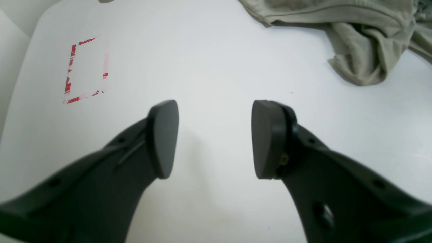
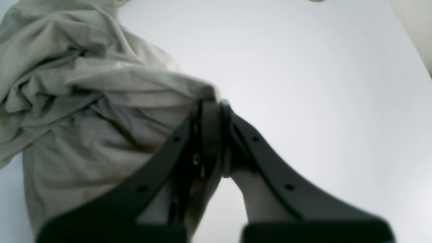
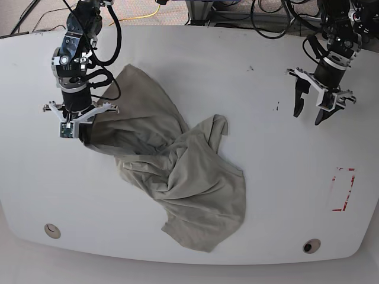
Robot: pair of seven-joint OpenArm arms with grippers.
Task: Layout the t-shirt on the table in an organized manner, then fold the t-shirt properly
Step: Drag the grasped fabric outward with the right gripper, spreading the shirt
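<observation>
Base view shows the white table [image 3: 195,53] filling nearly the whole picture, its corners rounded, with cables lying beyond its far edge. On it the khaki-grey t-shirt [image 3: 183,177] lies crumpled and twisted, stretching from the picture's upper left down toward the near edge at centre; one corner of it is drawn up at the left and the rest is bunched in folds on the tabletop. The right gripper [image 3: 83,127], on the left of this view, is clenched on that raised edge of the t-shirt, and the right wrist view shows its jaws pressed together with the cloth [image 2: 84,101] pinched at their tips. The left gripper [image 3: 315,112], on the right of the base view, hangs over bare table with its jaws spread and nothing between them, well apart from the garment; the left wrist view confirms the gap between its pads [image 1: 163,138]. A red-outlined rectangle [image 3: 343,189] marks the table near the right edge. Two small round holes [image 3: 52,230] sit near the front corners.
</observation>
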